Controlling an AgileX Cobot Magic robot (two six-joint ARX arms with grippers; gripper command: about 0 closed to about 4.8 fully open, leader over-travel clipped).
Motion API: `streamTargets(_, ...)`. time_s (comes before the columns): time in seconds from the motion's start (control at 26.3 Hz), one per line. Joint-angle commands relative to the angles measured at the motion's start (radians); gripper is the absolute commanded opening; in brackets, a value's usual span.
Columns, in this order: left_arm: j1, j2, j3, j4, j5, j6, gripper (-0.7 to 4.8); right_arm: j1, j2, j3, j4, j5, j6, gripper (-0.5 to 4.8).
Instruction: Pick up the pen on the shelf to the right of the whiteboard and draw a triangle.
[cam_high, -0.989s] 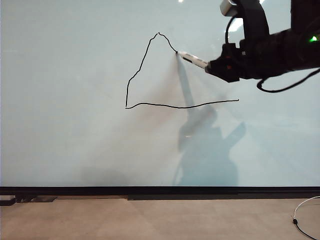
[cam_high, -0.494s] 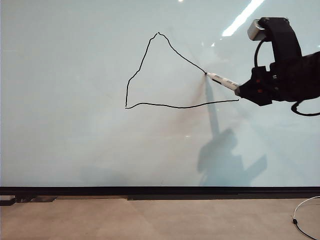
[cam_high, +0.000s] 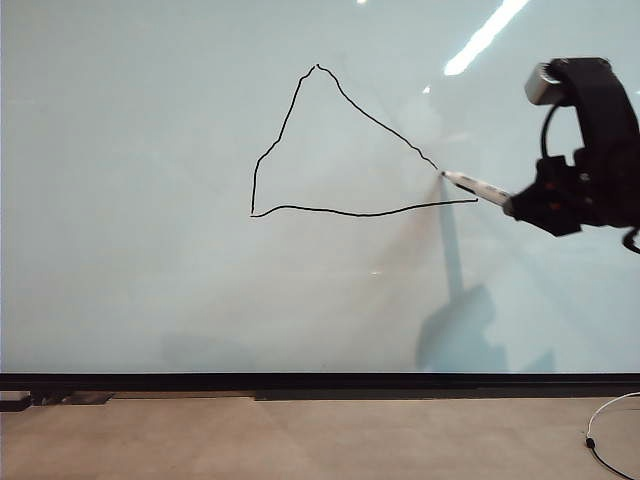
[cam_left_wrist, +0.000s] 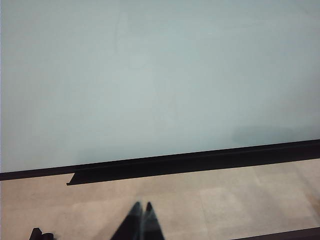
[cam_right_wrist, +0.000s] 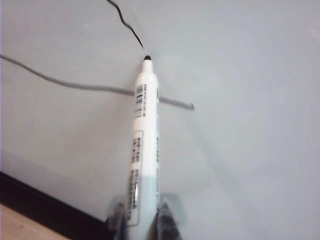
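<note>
One glossy whiteboard (cam_high: 150, 280) fills the room above tan floor (cam_high: 300, 440). Right pincer (cam_right_wrist: 141, 220) clamps the pen (cam_right_wrist: 142, 145), tip ahead beside the triangle (cam_high: 340, 140). Left pincer (cam_left_wrist: 141, 222), closed, appears only in its wrist view.

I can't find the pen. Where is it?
In the exterior view, the pen is at right, held by the right gripper, tip near the triangle's unfinished lower right corner on the whiteboard.
</note>
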Motion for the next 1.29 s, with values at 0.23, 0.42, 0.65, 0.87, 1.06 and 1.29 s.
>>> streamTargets(0.23, 0.0, 0.0, 0.003, 0.006, 0.0, 0.001, -0.05, -0.079, -0.002, -0.051, 0.043, -0.041, 0.022, -0.05)
streamTargets(0.42, 0.0, 0.0, 0.003, 0.006, 0.0, 0.001, -0.05, -0.081, -0.002, -0.066, 0.142, -0.12, 0.068, -0.05)
streamTargets(0.65, 0.0, 0.0, 0.003, 0.006, 0.0, 0.001, -0.05, -0.081, -0.002, -0.053, 0.159, -0.175, 0.074, -0.06)
streamTargets(0.87, 0.0, 0.0, 0.003, 0.006, 0.0, 0.001, -0.05, -0.081, -0.001, -0.005, 0.137, -0.196, 0.074, -0.05)
streamTargets(1.06, 0.0, 0.0, 0.003, 0.006, 0.0, 0.001, -0.05, -0.081, 0.0, 0.015, 0.063, -0.219, 0.051, -0.05)
streamTargets(1.29, 0.0, 0.0, 0.003, 0.006, 0.0, 0.001, -0.05, -0.081, 0.032, 0.021, 0.054, -0.227, 0.039, -0.06)
